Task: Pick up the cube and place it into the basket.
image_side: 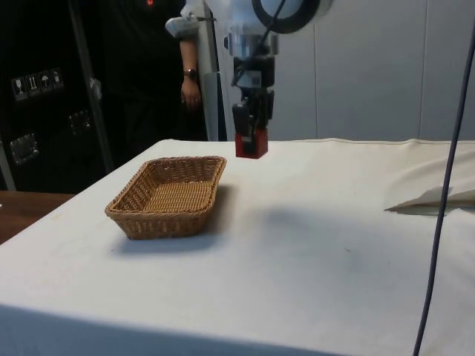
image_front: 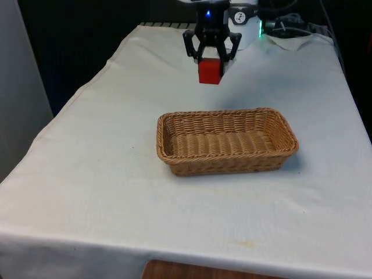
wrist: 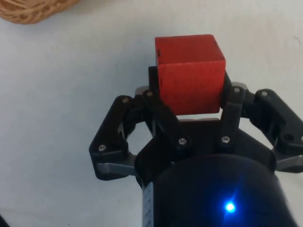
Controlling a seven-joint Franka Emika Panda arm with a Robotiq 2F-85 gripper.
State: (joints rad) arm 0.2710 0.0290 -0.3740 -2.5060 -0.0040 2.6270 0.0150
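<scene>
One red cube [image_front: 210, 71] hangs clamped between the closed fingers of the gripper [image_front: 211, 58], lifted above the table [image_front: 87, 174] near its middle, beyond the basket [image_front: 226, 156].

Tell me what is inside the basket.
Nothing: the basket shows only its woven floor. The red cube hangs clamped in the gripper beyond it. The near wall hides a strip of the floor.

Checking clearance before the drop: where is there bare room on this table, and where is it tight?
The woven wicker basket has a bare floor. White cloth lies bare on all sides of it. The tool, shut on the red cube, hangs above cloth beyond the basket's far rim.
</scene>
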